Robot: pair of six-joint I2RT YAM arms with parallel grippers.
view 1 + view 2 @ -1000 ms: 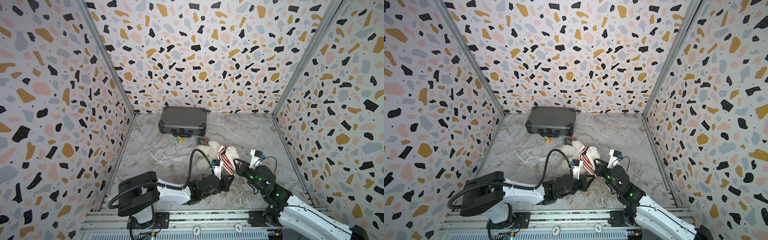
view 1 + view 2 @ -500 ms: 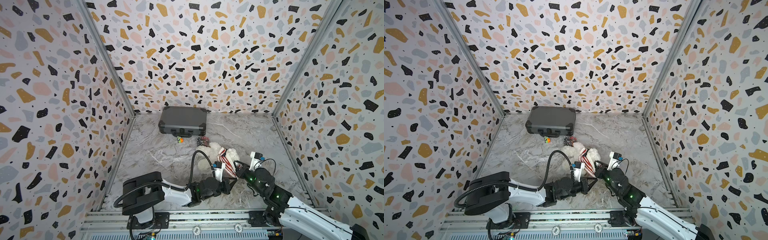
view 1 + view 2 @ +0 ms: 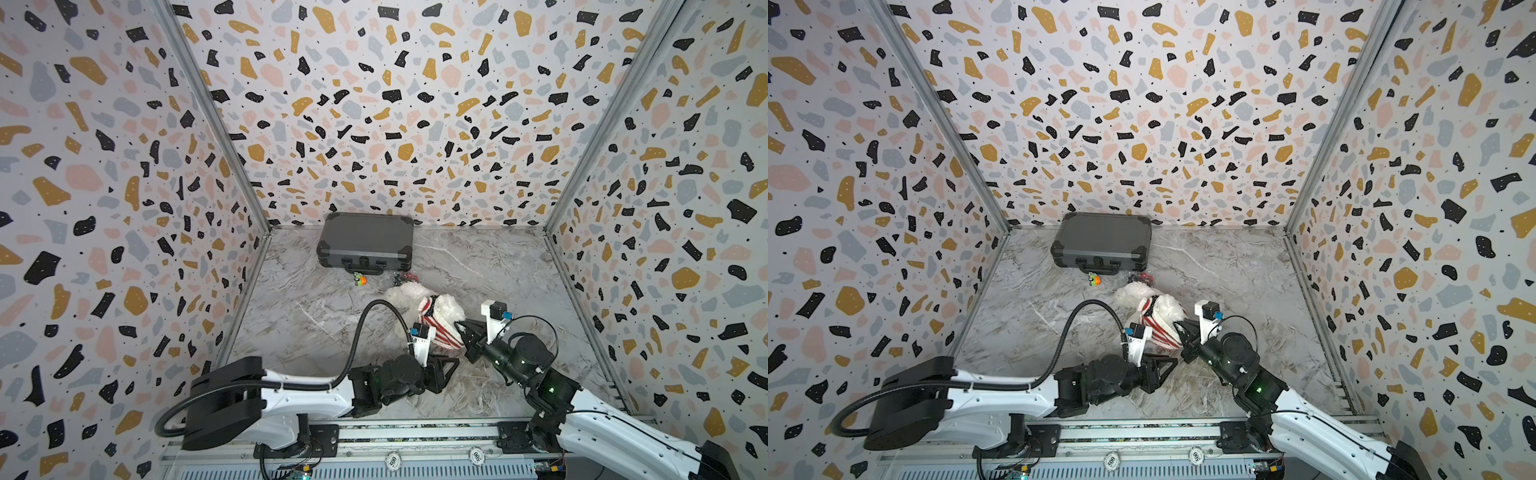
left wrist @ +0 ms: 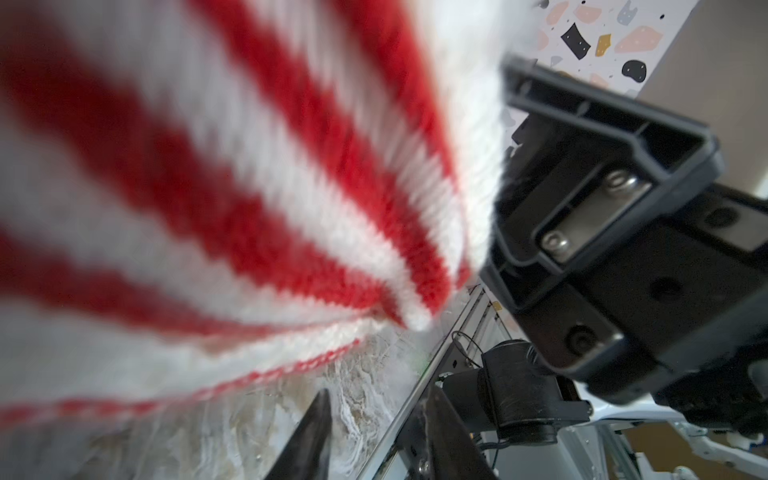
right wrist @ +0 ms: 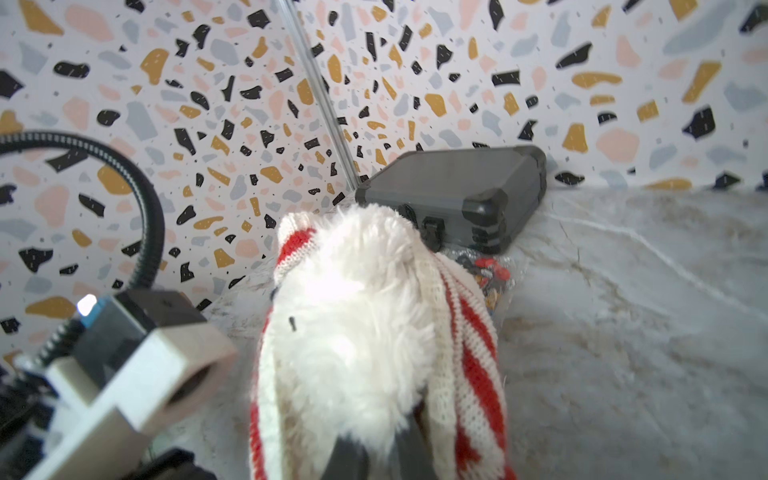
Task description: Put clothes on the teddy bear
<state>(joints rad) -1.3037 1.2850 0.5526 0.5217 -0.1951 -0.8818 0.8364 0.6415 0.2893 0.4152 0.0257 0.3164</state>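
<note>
One white fluffy teddy bear (image 3: 451,308), one red-and-white striped knitted sweater (image 3: 441,334). The right gripper (image 3: 460,330) pinches the bear's white fur; the left gripper (image 3: 453,368), closed before, is now spread beside it.

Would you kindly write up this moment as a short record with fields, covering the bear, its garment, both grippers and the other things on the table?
teddy bear: white plush, lying on the marble table in front of the grey case
striped sweater: red and white knit, partly over the bear
left gripper: open, low beside the sweater, holding nothing
right gripper: shut on the bear's white fur
other items: small green-and-orange toy, clear bag of small pieces, both near the case
</note>
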